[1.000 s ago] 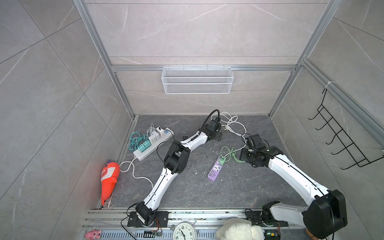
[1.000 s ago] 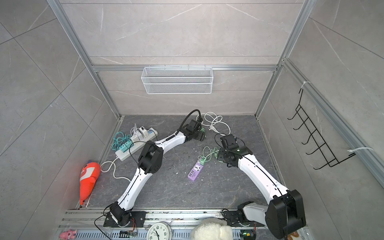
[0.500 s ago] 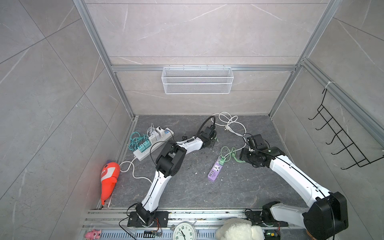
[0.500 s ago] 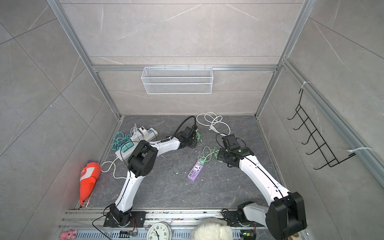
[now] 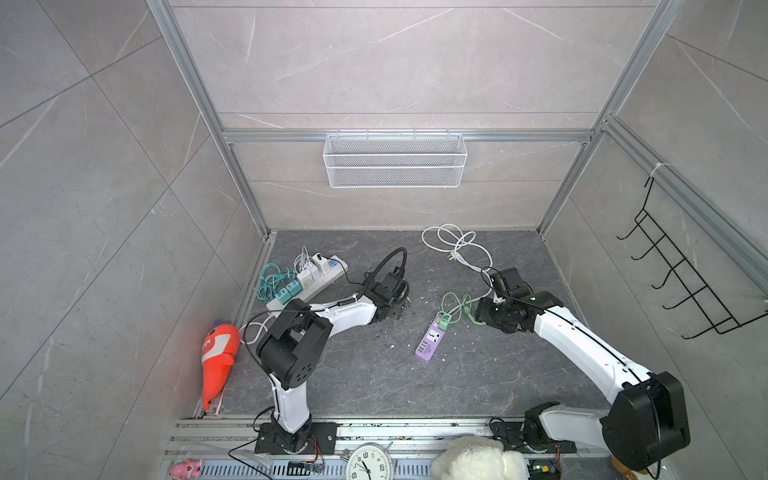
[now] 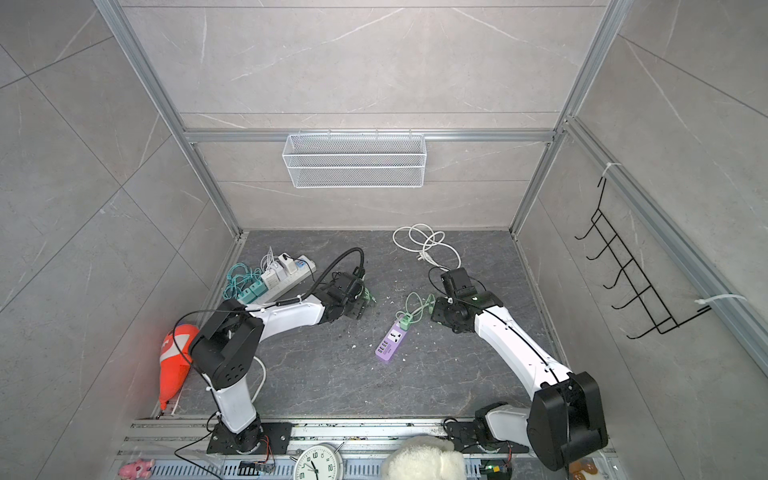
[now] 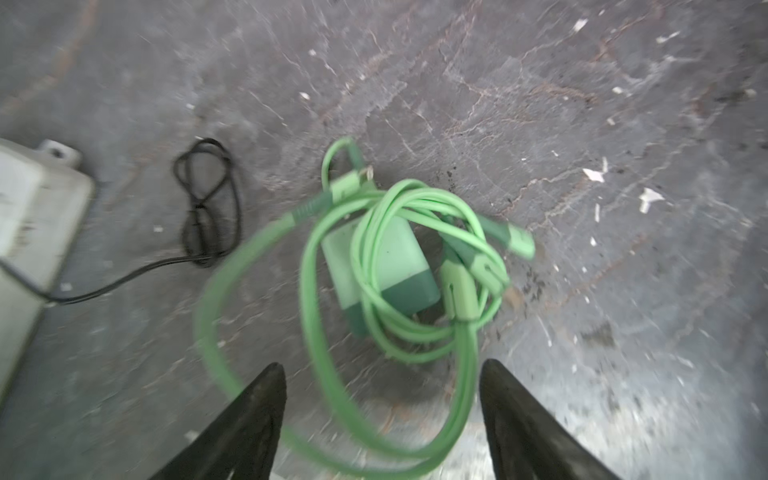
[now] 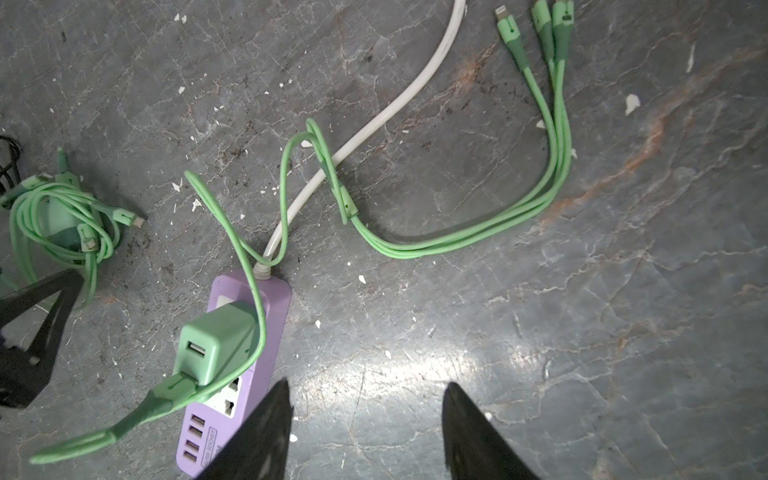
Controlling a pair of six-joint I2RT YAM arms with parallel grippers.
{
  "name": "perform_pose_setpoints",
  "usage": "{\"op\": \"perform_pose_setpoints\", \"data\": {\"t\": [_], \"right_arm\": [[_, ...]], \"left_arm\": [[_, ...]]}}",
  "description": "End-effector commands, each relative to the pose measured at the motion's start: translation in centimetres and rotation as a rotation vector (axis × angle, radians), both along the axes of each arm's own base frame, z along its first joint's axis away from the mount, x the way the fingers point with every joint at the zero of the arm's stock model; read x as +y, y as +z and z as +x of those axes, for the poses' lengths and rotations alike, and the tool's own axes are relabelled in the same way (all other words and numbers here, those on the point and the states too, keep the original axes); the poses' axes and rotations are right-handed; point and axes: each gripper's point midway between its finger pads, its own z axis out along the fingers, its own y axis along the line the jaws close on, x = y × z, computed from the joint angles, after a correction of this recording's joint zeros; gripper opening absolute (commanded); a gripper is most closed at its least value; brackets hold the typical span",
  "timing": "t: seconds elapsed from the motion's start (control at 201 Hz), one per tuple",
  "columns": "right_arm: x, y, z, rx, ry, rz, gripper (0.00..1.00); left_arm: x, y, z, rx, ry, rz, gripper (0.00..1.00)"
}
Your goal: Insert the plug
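Observation:
A purple power strip [image 5: 430,343] [image 6: 390,340] lies mid-floor in both top views, with a green charger [image 8: 216,345] plugged into its far end. A second green charger, the loose plug [image 7: 376,266], lies on the floor wrapped in its green cable [image 7: 316,257]; it also shows in the right wrist view [image 8: 62,216]. My left gripper [image 7: 382,365] [image 5: 401,297] hangs open just above it. A loop of the cable runs between the fingers [image 7: 257,415], ungripped. My right gripper [image 8: 368,382] [image 5: 482,309] stands open and empty beside the strip [image 8: 274,316].
A white power strip [image 5: 316,274] crowded with chargers and teal cables sits at the back left. The purple strip's white cord [image 5: 457,247] coils at the back. An orange toy [image 5: 218,357] lies by the left wall. A thin black wire [image 7: 208,199] lies near the loose charger.
My left arm has drawn back from the far middle toward the near left. Its jaws narrowed, then widened again. The right arm has hardly moved.

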Motion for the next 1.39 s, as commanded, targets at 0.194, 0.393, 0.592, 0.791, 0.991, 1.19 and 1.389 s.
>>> {"op": "perform_pose_setpoints", "data": {"t": [0.194, 0.393, 0.592, 0.791, 0.991, 1.19, 1.389], "right_arm": [[0.4, -0.2, 0.5, -0.012, 0.009, 0.016, 0.60], [0.1, -0.2, 0.4, -0.013, 0.018, -0.003, 0.60], [-0.1, -0.3, 0.4, -0.013, 0.025, -0.016, 0.60], [-0.1, -0.5, 0.3, -0.011, 0.035, -0.023, 0.60], [0.0, -0.4, 0.4, -0.016, 0.037, -0.017, 0.60], [-0.3, -0.1, 0.3, -0.023, 0.033, -0.027, 0.60], [-0.5, 0.3, 0.1, -0.032, 0.031, -0.037, 0.60]], "left_arm": [[1.3, 5.6, 1.2, -0.144, 0.034, -0.003, 0.84], [1.0, 3.5, 2.8, -0.041, 0.106, 0.021, 0.78], [2.8, 2.7, 3.5, -0.035, 0.280, 0.004, 0.63], [6.1, 3.6, 3.7, -0.080, 0.464, -0.085, 0.50], [5.5, 1.9, 3.9, -0.032, 0.449, -0.071, 0.48], [2.9, -0.1, 3.9, 0.041, 0.374, -0.160, 0.48], [2.1, -1.1, 3.7, 0.070, 0.365, -0.184, 0.47]]}}
